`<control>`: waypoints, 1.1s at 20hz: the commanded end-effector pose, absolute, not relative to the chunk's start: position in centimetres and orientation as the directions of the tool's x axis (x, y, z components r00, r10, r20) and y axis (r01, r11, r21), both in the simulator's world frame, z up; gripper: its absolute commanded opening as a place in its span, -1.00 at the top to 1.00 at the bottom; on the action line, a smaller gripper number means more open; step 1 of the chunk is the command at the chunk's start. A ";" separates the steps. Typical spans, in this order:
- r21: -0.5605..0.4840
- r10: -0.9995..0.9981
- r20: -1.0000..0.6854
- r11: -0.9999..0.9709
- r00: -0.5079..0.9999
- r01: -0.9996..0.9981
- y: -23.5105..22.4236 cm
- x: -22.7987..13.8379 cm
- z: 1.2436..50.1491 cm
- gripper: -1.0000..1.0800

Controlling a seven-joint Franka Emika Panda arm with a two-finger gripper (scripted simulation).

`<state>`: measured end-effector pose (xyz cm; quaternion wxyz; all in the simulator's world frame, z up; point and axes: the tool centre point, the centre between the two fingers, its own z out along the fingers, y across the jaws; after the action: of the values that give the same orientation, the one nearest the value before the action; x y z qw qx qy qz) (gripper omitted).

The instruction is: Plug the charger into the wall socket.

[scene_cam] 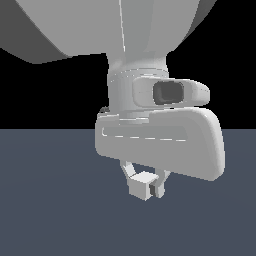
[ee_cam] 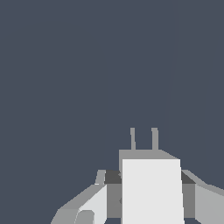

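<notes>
The charger (scene_cam: pixel 142 185) is a small plain white cube held between my fingers, lifted above the dark grey floor. In the wrist view the charger (ee_cam: pixel 151 188) fills the space between the two fingers, and two thin grey prongs (ee_cam: pixel 143 139) stick out from its far end. My gripper (scene_cam: pixel 145 184) is shut on the charger, with one finger on each side of it. The wall socket is out of view in both frames.
The arm's large white hand and wrist (scene_cam: pixel 160 135) fill the middle of the exterior view and block what lies behind. A plain dark grey floor (ee_cam: pixel 87 65) spreads beyond the charger's prongs.
</notes>
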<state>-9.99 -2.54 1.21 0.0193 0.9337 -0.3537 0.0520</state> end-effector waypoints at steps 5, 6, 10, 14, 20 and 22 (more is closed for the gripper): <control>-0.001 -0.653 0.111 -0.754 0.749 -0.657 -2.5 -9.9 1.3 1.00; 0.000 -0.649 0.111 -0.758 0.753 -0.653 -2.6 -9.7 1.4 1.00; 0.000 -0.620 0.112 -0.781 0.776 -0.624 -2.7 -9.0 2.1 1.00; 0.001 -0.572 0.112 -0.818 0.813 -0.576 -2.8 -7.8 3.2 1.00; 0.002 -0.460 0.113 -0.886 0.881 -0.463 -2.7 -5.2 5.6 1.00; 0.002 -0.415 0.113 -0.908 0.903 -0.418 -2.5 -4.2 6.5 1.00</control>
<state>-4.91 -2.65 5.81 0.0139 0.9710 -0.2323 0.0549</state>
